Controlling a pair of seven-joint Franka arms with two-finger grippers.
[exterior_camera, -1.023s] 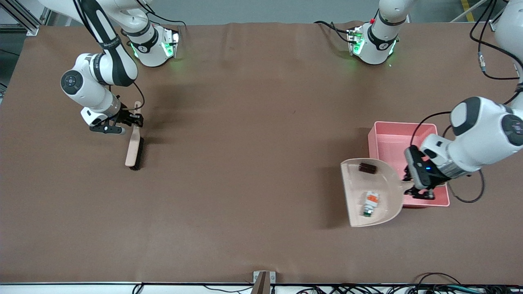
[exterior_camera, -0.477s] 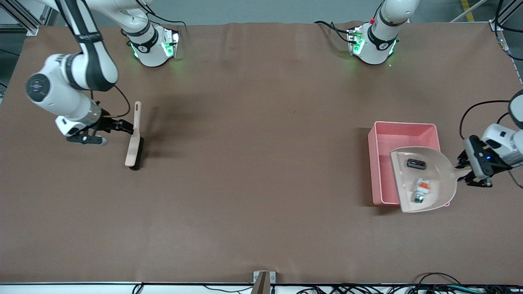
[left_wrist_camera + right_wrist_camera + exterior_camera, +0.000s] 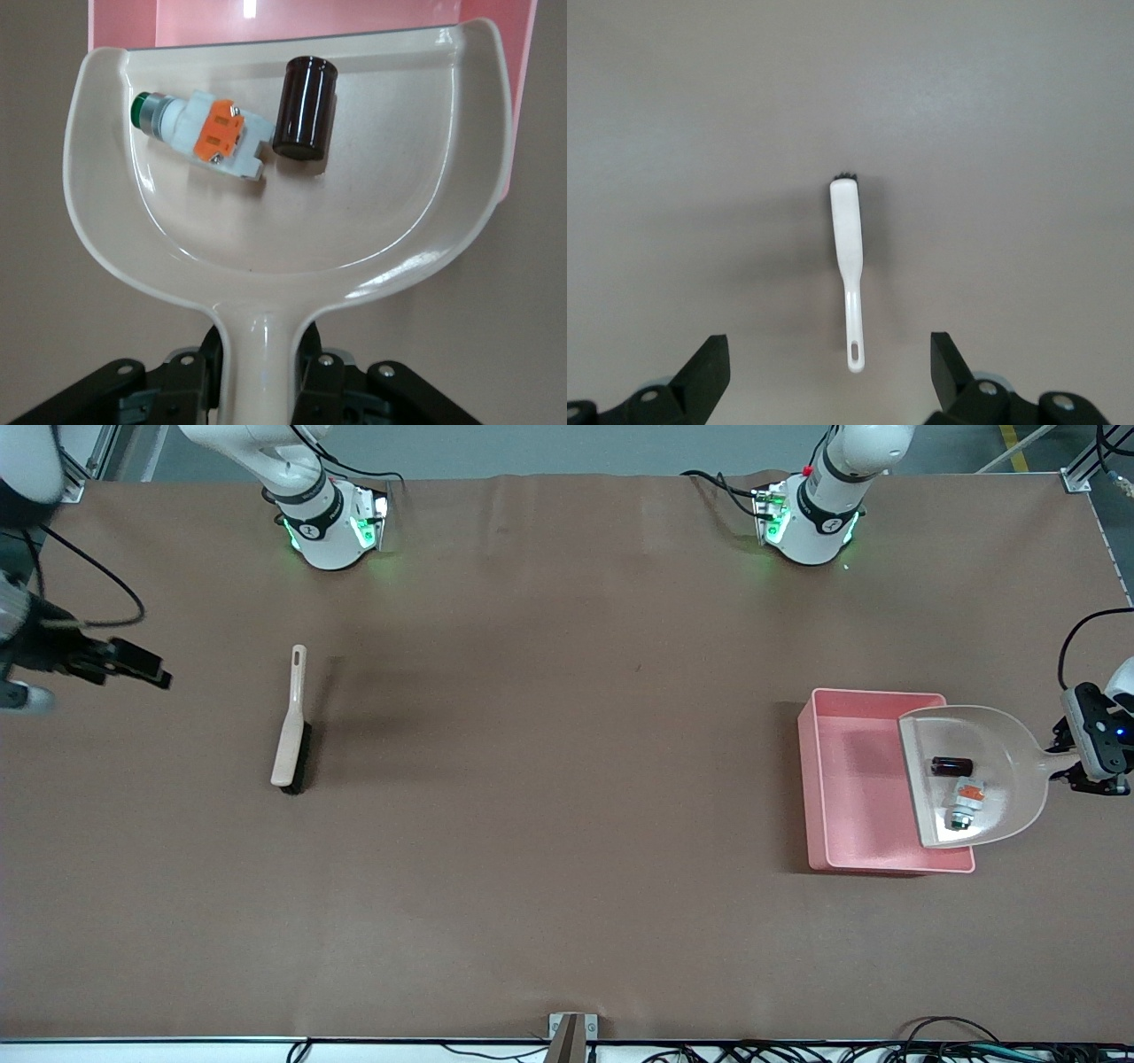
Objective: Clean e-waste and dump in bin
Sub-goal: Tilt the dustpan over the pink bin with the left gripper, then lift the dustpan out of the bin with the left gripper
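Note:
My left gripper (image 3: 1067, 766) is shut on the handle of the beige dustpan (image 3: 997, 753) and holds it over the pink bin (image 3: 846, 779). The dark maroon-black block (image 3: 951, 765) and the white-grey connector with a green tip (image 3: 964, 801) lie in the pan. In the left wrist view the block (image 3: 306, 108) and the connector (image 3: 199, 133) rest in the dustpan (image 3: 354, 230), my gripper (image 3: 259, 372) clamps the handle, and the bin (image 3: 204, 19) shows past the pan's lip. My right gripper (image 3: 133, 664) is open and empty, up over the right arm's end of the table.
A beige brush (image 3: 291, 722) with dark bristles lies on the brown table toward the right arm's end; it also shows in the right wrist view (image 3: 848, 266), well below my open right gripper (image 3: 828, 376). A small bracket (image 3: 571, 1032) sits at the table's edge nearest the camera.
My left gripper carried the dustpan with both bits from beside the bin to over it. My right gripper drew away from the brush toward the table's end and rose.

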